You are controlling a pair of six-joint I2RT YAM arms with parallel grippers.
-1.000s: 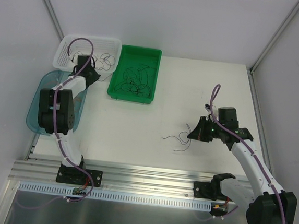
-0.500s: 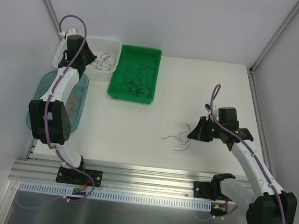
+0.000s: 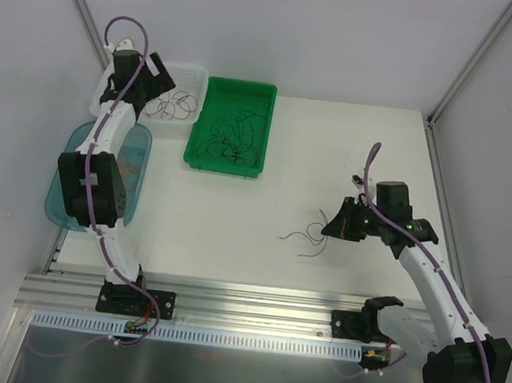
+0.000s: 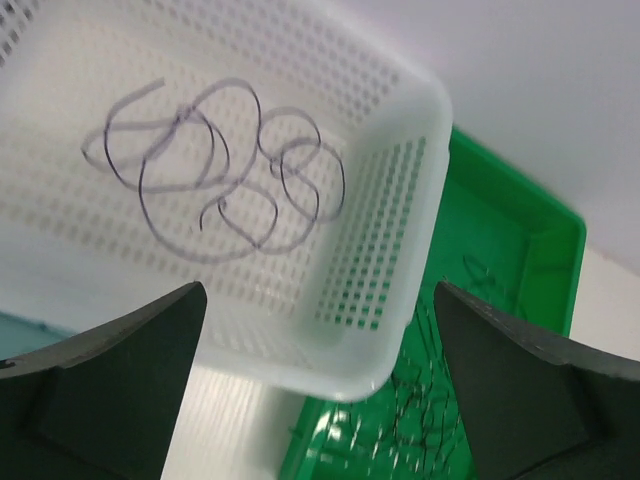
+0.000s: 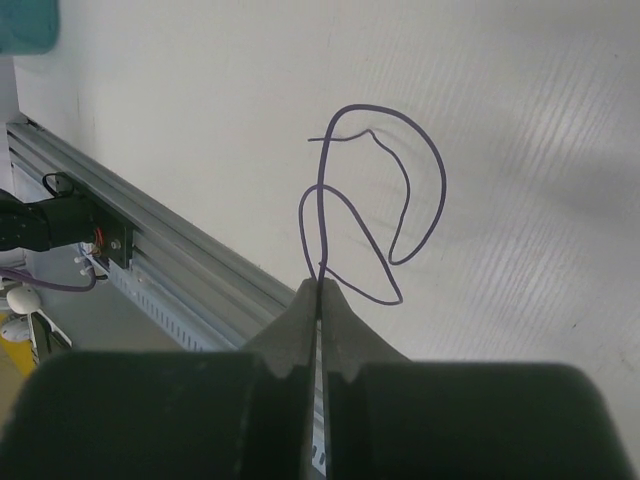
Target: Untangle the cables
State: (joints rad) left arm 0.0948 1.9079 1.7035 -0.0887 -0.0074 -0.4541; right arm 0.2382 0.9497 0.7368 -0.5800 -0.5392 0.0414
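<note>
Enclosure: plain white back wall (image 3: 297, 34) and side panels, joined at slanted metal frame posts (image 3: 82, 10). No marks visible on the panels.

Surface: white counter (image 3: 236, 217), matte, with a fine ribbed grain in the right wrist view. An aluminium rail (image 3: 254, 312) runs along the near edge and carries both arm bases.

Containers, all at the far left: white perforated basket (image 3: 195, 70) in the corner; green tray (image 3: 264, 94) just beside it on its right; translucent blue bin (image 3: 140, 168) near the basket's front, partly hidden by the left arm.

Task items: the cables (image 3: 176, 106) lie in several places. Thin purple loops rest on the basket floor. A dark tangle fills the green tray. Faint reddish strands show in the blue bin. One cable hangs from the right gripper over the open counter right of centre.

Left end effector (image 4: 320, 300): raised above the basket, fingers spread wide, nothing between them.

Right end effector (image 5: 320, 285): raised over the counter, fingers pressed together and pinching one purple cable (image 5: 380, 200). That cable curls away from the tips in two loops over the surface. Whether it touches the counter cannot be told.
</note>
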